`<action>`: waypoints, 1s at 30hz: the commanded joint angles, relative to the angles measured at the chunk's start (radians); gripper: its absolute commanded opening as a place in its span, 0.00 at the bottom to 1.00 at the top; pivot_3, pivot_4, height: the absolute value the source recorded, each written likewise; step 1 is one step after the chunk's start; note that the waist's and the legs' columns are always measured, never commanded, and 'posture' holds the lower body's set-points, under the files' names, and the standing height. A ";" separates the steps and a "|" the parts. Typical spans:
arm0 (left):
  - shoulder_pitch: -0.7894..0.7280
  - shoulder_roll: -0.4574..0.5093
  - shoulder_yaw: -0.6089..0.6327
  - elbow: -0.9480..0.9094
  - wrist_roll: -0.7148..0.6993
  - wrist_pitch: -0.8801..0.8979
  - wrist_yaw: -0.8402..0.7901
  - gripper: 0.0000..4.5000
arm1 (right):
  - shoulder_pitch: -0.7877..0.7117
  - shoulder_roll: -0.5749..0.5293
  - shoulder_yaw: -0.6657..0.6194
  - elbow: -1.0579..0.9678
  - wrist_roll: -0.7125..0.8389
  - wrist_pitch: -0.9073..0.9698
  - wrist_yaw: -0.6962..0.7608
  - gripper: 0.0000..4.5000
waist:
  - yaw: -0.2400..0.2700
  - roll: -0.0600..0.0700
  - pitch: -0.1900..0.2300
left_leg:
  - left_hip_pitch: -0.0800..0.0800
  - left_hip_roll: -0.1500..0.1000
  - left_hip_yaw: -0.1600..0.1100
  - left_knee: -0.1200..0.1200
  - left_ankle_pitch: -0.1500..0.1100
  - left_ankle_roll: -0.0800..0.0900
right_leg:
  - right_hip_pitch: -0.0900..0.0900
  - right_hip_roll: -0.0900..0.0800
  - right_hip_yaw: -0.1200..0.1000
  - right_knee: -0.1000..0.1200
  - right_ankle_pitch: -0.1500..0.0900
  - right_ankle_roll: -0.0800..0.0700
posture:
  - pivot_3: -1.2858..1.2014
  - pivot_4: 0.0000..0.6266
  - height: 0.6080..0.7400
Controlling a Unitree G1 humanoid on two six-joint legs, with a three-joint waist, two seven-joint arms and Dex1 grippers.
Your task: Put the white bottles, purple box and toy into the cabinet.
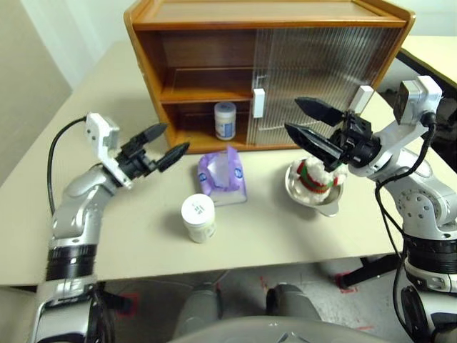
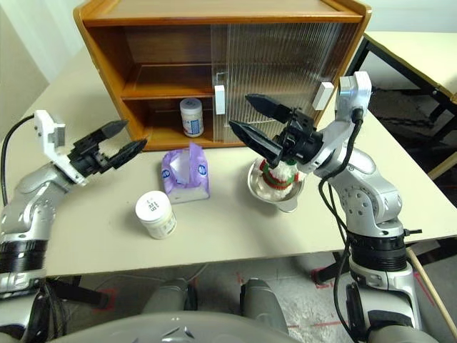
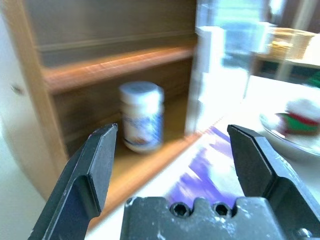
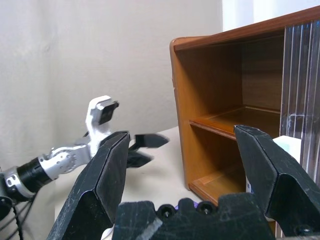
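Inside, the cabinet (image 1: 193, 64) holds one white bottle (image 1: 225, 120) on its bottom level, left of the sliding doors; the upper shelf is bare. A metal bowl (image 1: 325, 199) on the beige table (image 1: 128, 236) carries the toy (image 1: 314, 179). A second white bottle (image 1: 198, 218) stands near the table's front edge, the purple box (image 1: 223, 177) just behind it. Both the left gripper (image 1: 161, 144) and right gripper (image 1: 308, 120) hover with jaws spread, holding nothing.

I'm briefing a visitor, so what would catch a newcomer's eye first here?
The wooden cabinet at the back of the table, left side open, one white bottle on its bottom shelf. In front lie a purple box, a second bottle and a toy in a metal bowl, flanked by the open left pincer and right pincer.
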 commanded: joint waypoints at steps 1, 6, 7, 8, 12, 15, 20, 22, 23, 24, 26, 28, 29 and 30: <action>0.073 0.041 0.009 -0.046 -0.052 -0.037 -0.163 0.99 | -0.015 -0.002 -0.001 0.018 -0.007 -0.015 0.011 1.00 | 0.000 0.000 0.000 | 0.000 0.000 0.000 -0.001 0.000 0.000 | 0.000 -0.001 0.000 0.000 -0.001 -0.001 | 0.56 0.00 1.00; 0.169 0.099 0.046 -0.033 -0.081 -0.105 -0.337 0.99 | -0.028 -0.002 0.003 0.027 -0.007 -0.013 0.020 1.00 | 0.003 0.000 0.000 | 0.000 0.000 0.000 -0.006 0.000 0.000 | -0.001 -0.005 -0.001 -0.001 -0.009 -0.014 | 0.56 0.00 1.00; 0.183 0.110 0.052 -0.024 -0.084 -0.116 -0.366 0.99 | -0.032 -0.003 0.003 0.030 -0.007 -0.013 0.022 1.00 | 0.003 0.000 0.000 | 0.001 0.000 0.001 -0.007 0.000 0.000 | -0.001 -0.005 -0.001 -0.001 -0.009 -0.014 | 0.57 0.00 1.00; 0.194 0.119 0.058 -0.018 -0.088 -0.117 -0.384 0.99 | -0.035 -0.003 0.004 0.033 -0.007 -0.012 0.025 1.00 | 0.003 0.000 0.000 | 0.001 0.000 0.001 -0.009 0.000 0.000 | -0.001 -0.005 -0.001 -0.001 -0.009 -0.014 | 0.57 0.00 1.00; 0.262 0.157 0.060 -0.023 -0.080 -0.126 -0.461 0.99 | -0.045 -0.006 0.005 0.042 -0.008 -0.010 0.034 1.00 | 0.004 0.001 0.001 | 0.002 0.000 0.000 -0.010 0.000 0.000 | -0.001 -0.005 -0.002 0.000 -0.010 -0.012 | 0.57 0.00 1.00; 0.309 0.173 0.034 -0.019 -0.044 -0.167 -0.512 0.99 | -0.056 -0.005 0.008 0.049 -0.009 -0.009 0.038 1.00 | 0.004 0.002 0.001 | 0.002 0.000 0.000 -0.011 0.000 -0.001 | -0.001 -0.006 -0.002 -0.001 -0.011 -0.009 | 0.57 0.00 1.00; 0.288 0.152 -0.026 0.031 0.015 -0.257 -0.548 0.99 | -0.061 -0.007 0.008 0.047 -0.009 -0.006 0.036 1.00 | 0.010 0.003 0.002 | 0.001 0.000 0.000 -0.012 -0.001 -0.001 | -0.002 -0.007 -0.002 -0.001 -0.011 -0.009 | 0.56 0.00 1.00; 0.261 0.140 -0.053 0.059 0.035 -0.289 -0.555 0.99 | -0.056 -0.011 0.004 0.041 -0.008 -0.004 0.034 1.00 | 0.012 0.003 0.002 | 0.002 0.000 0.000 -0.012 -0.001 -0.001 | -0.002 -0.008 -0.002 0.000 -0.011 -0.009 | 0.56 0.00 1.00; 0.254 0.138 -0.061 0.069 0.039 -0.299 -0.557 0.99 | -0.053 -0.012 0.003 0.038 -0.008 -0.003 0.032 1.00 | 0.013 0.003 0.002 | 0.001 0.000 0.000 -0.012 -0.001 -0.001 | -0.002 -0.008 -0.002 0.000 -0.011 -0.009 | 0.56 0.00 1.00; 0.245 0.136 -0.069 0.081 0.046 -0.311 -0.563 0.99 | -0.051 -0.013 0.002 0.035 -0.008 -0.003 0.030 1.00 | 0.013 0.003 0.002 | 0.001 0.000 0.000 -0.012 -0.001 -0.001 | -0.002 -0.007 -0.002 0.000 -0.011 -0.009 | 0.56 0.00 1.00; 0.232 0.133 -0.085 0.108 0.062 -0.341 -0.573 0.99 | -0.049 -0.013 -0.001 0.031 -0.007 -0.003 0.025 1.00 | 0.013 0.003 0.001 | 0.001 0.000 0.000 -0.012 -0.001 -0.001 | -0.002 -0.007 -0.002 0.000 -0.010 -0.008 | 0.55 0.00 1.00; 0.212 0.118 -0.103 0.142 0.078 -0.366 -0.570 0.99 | -0.044 -0.014 -0.003 0.025 -0.007 -0.003 0.019 1.00 | 0.013 0.003 0.002 | 0.002 0.000 0.000 -0.012 -0.001 -0.001 | -0.002 -0.007 -0.002 0.000 -0.010 -0.008 | 0.55 0.00 1.00; 0.200 0.110 -0.113 0.156 0.086 -0.377 -0.565 0.99 | -0.041 -0.015 -0.003 0.022 -0.007 -0.004 0.017 1.00 | 0.013 0.003 0.002 | 0.001 0.000 0.000 -0.012 -0.001 -0.001 | -0.002 -0.006 -0.002 0.000 -0.010 -0.008 | 0.55 0.00 1.00; 0.185 0.100 -0.126 0.173 0.099 -0.395 -0.564 0.99 | -0.038 -0.015 -0.004 0.018 -0.007 -0.005 0.013 1.00 | 0.012 0.003 0.001 | 0.001 0.000 0.000 -0.012 -0.001 -0.001 | -0.002 -0.006 -0.002 0.000 -0.010 -0.008 | 0.55 0.00 1.00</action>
